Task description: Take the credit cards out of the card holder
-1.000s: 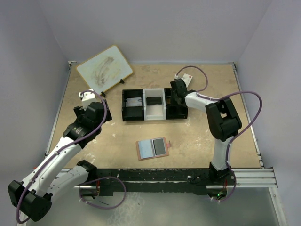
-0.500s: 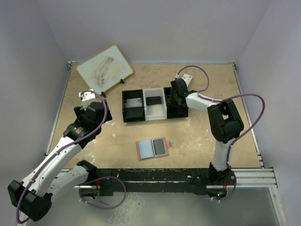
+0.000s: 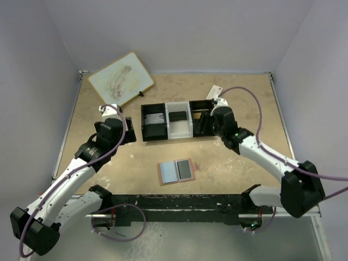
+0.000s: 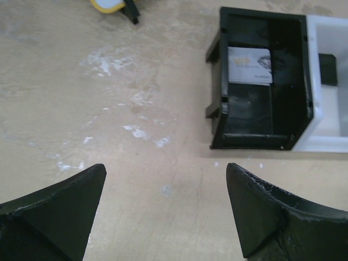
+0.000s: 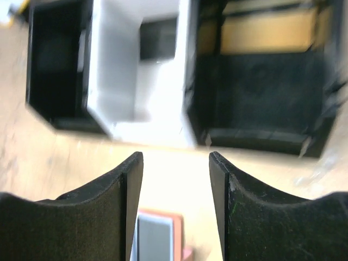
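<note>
Counter (image 3: 163, 87): tray (image 3: 143, 125) far side, card holder (image 3: 168, 173) lying open nearer me. Grey card (image 4: 249, 65) in tray's left bin, dark card (image 3: 178, 115) in middle bin: out. Last dark card (image 3: 185, 169) apparently left in holder. My right claw (image 5: 175, 163) released, empty, backed off tray's right bin since earlier. Left claw (image 4: 166, 174) wide apart, empty.

A black-and-white plastic tray with three compartments (image 3: 163, 137) (image 4: 255, 142) (image 5: 255, 136), black at both ends and white in the middle, is sitting mid-way across the tan, white-scuffed counter (image 3: 228, 163) (image 4: 81, 109). A cream rectangular board with a grey smudge (image 3: 120, 80) is leaning on small black feet near the far left corner, apart from the tray. A small white packet with a red end (image 3: 216, 91) is lying just beyond the tray's right end. Pale lavender walls (image 3: 190, 32) are enclosing the counter.
</note>
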### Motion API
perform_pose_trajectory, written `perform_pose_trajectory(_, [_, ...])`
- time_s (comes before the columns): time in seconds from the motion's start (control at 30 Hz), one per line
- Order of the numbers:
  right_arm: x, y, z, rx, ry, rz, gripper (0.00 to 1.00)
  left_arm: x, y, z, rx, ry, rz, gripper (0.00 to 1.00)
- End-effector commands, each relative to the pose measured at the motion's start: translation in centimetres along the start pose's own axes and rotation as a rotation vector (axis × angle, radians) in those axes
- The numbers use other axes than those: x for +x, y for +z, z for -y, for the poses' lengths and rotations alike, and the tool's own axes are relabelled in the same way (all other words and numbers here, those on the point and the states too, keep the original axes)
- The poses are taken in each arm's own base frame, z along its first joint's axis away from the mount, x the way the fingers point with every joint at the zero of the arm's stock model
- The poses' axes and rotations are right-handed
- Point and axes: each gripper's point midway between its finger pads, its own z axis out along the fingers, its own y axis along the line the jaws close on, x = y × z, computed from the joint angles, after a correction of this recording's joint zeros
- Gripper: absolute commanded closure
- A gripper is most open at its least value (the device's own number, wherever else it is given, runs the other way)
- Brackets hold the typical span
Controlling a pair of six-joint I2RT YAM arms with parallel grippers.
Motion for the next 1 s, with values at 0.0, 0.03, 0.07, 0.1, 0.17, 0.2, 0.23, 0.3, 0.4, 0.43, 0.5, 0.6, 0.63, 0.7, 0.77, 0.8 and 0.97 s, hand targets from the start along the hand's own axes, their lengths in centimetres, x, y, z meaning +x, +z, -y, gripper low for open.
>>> perform_pose_trajectory(0.0, [5.1, -3.3, -4.6, -0.205, 0.086, -0.059, 0.45, 0.3, -0.1, 4.3, 0.228, 0.028, -0.032, 0.11])
perform_pose_trajectory(0.03, [6.2, -4.0, -5.1, -0.207, 0.089, -0.058, 0.45, 0.6, -0.1, 5.0, 0.266, 0.03, -0.047, 0.11])
perform_pose_trajectory(0.07, [7.6, -4.7, -5.6, -0.205, 0.082, -0.06, 0.45, 1.1, -0.3, 6.2, 0.327, 0.031, -0.071, 0.11])
perform_pose_trajectory(0.1, [8.6, -5.3, -5.8, -0.19, 0.084, -0.059, 0.44, 1.4, -0.3, 7.0, 0.368, 0.029, -0.089, 0.11])
perform_pose_trajectory(0.17, [10.8, -6.2, -6.6, -0.208, 0.093, -0.094, 0.43, 2.3, -0.2, 8.3, 0.425, 0.024, -0.132, 0.11])
perform_pose_trajectory(0.2, [12.1, -6.6, -6.9, -0.216, 0.103, -0.124, 0.43, 2.9, -0.1, 8.8, 0.448, 0.025, -0.155, 0.11])
perform_pose_trajectory(0.23, [13.3, -7.0, -7.0, -0.223, 0.118, -0.153, 0.43, 3.5, 0.0, 9.3, 0.468, 0.029, -0.184, 0.11])
perform_pose_trajectory(0.3, [15.5, -8.0, -7.4, -0.249, 0.134, -0.202, 0.41, 4.5, 0.1, 10.1, 0.495, 0.045, -0.232, 0.11])
perform_pose_trajectory(0.4, [18.6, -9.3, -8.1, -0.329, 0.137, -0.301, 0.35, 5.5, -0.2, 11.7, 0.517, 0.053, -0.249, 0.1])
perform_pose_trajectory(0.43, [19.6, -9.7, -8.4, -0.367, 0.125, -0.332, 0.33, 5.7, -0.4, 12.3, 0.522, 0.057, -0.245, 0.11])
perform_pose_trajectory(0.5, [20.8, -10.4, -8.7, -0.413, 0.111, -0.384, 0.25, 6.3, -0.6, 13.2, 0.511, 0.074, -0.233, 0.1])
perform_pose_trajectory(0.6, [21.8, -10.8, -7.5, -0.386, 0.123, -0.407, 0.2, 7.7, -0.6, 14.0, 0.523, 0.083, -0.251, 0.1])
perform_pose_trajectory(0.63, [21.8, -11.0, -7.3, -0.392, 0.135, -0.401, 0.18, 8.1, -0.6, 14.1, 0.525, 0.086, -0.256, 0.1])
perform_pose_trajectory(0.7, [22.0, -11.6, -7.0, -0.424, 0.176, -0.391, 0.03, 8.7, -0.6, 14.5, 0.535, 0.095, -0.265, 0.11])
perform_pose_trajectory(0.77, [22.7, -12.7, -7.0, -0.482, 0.251, -0.417, 0.0, 9.0, -0.4, 15.2, 0.553, 0.1, -0.269, 0.11])
perform_pose_trajectory(0.8, [22.9, -12.9, -6.7, -0.483, 0.285, -0.415, 0.0, 9.2, -0.4, 15.6, 0.563, 0.105, -0.274, 0.11])
perform_pose_trajectory(0.97, [23.3, -13.9, -6.2, -0.553, 0.412, -0.409, 0.0, 11.2, 0.2, 17.0, 0.589, 0.155, -0.32, 0.14])
